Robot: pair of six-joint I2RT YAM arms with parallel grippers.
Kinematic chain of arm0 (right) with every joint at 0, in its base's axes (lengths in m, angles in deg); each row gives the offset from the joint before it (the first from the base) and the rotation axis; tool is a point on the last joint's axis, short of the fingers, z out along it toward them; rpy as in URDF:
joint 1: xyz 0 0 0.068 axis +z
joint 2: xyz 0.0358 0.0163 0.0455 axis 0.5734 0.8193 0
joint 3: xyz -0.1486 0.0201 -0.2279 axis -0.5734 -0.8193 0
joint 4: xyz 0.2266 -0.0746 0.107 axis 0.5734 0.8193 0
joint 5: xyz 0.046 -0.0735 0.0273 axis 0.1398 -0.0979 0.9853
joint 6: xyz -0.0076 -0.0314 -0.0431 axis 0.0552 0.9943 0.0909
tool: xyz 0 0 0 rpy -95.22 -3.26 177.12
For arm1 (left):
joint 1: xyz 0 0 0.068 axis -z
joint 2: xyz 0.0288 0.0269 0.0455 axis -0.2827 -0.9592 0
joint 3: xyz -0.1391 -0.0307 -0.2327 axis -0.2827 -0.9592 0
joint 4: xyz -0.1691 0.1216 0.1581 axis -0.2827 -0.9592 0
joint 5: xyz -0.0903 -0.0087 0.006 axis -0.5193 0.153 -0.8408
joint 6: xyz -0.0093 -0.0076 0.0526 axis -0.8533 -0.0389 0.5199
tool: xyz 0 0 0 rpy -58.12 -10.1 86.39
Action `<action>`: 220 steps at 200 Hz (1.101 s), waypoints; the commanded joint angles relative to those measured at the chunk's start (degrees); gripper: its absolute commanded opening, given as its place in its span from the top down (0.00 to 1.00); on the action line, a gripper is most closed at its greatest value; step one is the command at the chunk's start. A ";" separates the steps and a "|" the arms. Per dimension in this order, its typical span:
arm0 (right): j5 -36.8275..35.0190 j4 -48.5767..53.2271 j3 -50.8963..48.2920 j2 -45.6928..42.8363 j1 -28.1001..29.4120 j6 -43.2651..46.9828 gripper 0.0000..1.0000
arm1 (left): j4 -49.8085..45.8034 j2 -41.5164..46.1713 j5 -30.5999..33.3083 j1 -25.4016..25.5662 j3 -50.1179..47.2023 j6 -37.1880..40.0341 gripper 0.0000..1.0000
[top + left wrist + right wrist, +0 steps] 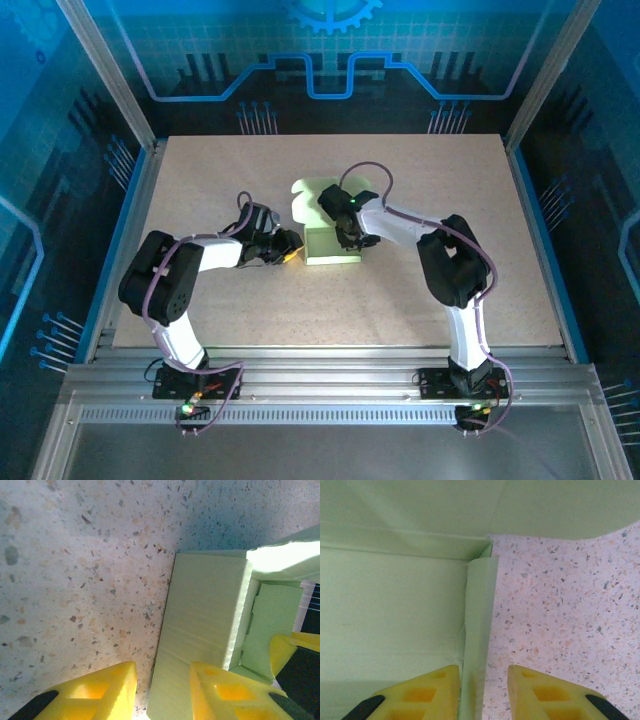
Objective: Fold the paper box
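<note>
The paper box (pixel 335 252) is pale green card, standing partly formed at the table's middle with its lid flap (pixel 318 190) raised at the back. My left gripper (pixel 292 252) is at the box's left side. In the left wrist view its jaws (pixel 162 669) stand part open just outside the left wall (pixel 205 610), with a gap showing on the table side. My right gripper (pixel 345 238) reaches into the box from the right. In the right wrist view it (pixel 484 670) is open astride the right side wall (pixel 477 620), one finger inside the box (pixel 390 610) and one over the table.
The speckled beige tabletop (pixel 250 310) stretches free on every side of the box. Aluminium rails (pixel 320 385) run along the near edge by the arm bases. Blue panel walls and metal posts (pixel 140 120) enclose the table.
</note>
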 commanded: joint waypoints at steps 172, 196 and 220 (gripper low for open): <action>-12.51 6.29 -2.73 8.89 2.70 -10.64 1.00 | 0.52 -0.77 -1.06 0.92 1.51 -1.15 0.66; -12.47 5.42 -2.84 5.52 2.88 -10.30 0.96 | -0.71 0.32 -0.04 0.85 1.25 -0.13 0.66; -12.23 5.96 -0.45 3.06 2.53 -9.25 0.69 | -1.54 1.25 0.83 0.80 1.32 0.78 0.66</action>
